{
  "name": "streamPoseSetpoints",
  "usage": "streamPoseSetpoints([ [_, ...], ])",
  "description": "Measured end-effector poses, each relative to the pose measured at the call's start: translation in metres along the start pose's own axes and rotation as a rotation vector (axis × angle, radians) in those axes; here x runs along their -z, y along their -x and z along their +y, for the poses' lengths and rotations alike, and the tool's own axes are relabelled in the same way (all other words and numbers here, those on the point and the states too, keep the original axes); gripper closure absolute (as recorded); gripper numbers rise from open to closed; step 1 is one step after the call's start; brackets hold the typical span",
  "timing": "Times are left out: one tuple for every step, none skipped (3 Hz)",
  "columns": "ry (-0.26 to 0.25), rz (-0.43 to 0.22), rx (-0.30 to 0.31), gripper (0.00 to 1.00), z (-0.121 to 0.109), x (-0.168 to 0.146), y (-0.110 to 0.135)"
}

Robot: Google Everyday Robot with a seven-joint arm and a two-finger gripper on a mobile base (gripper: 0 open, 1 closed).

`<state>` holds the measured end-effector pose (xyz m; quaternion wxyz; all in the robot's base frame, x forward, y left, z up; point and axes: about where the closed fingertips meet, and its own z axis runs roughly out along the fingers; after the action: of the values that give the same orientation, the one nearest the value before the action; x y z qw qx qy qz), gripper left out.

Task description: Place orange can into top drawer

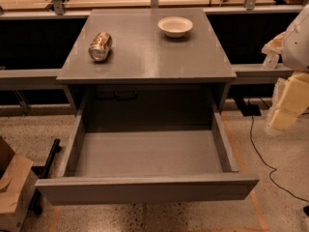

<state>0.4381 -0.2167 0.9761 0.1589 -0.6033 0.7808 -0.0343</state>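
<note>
I read the orange can [100, 46] as orange-brown with white patches and a silver end, on the plain grey cabinet top [154, 57]. Top drawer [145, 153]: same flat grey inside and on the front, no pattern. Bowl [175, 26] white. Gripper [285, 112] at right edge of view, beside the cabinet: cream-yellow, white arm shell [298, 37] above. Floor [285, 211] speckled beige, orange line [244, 163]. Black cable [258, 151], brown cardboard box [12, 187].
</note>
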Motion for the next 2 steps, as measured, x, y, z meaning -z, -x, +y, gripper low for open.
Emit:
streamPoseSetpoints([
  [0.000, 0.000, 0.000, 0.00, 0.000, 0.000, 0.000],
  [-0.016, -0.070, -0.001, 0.00, -0.011, -0.008, 0.021],
])
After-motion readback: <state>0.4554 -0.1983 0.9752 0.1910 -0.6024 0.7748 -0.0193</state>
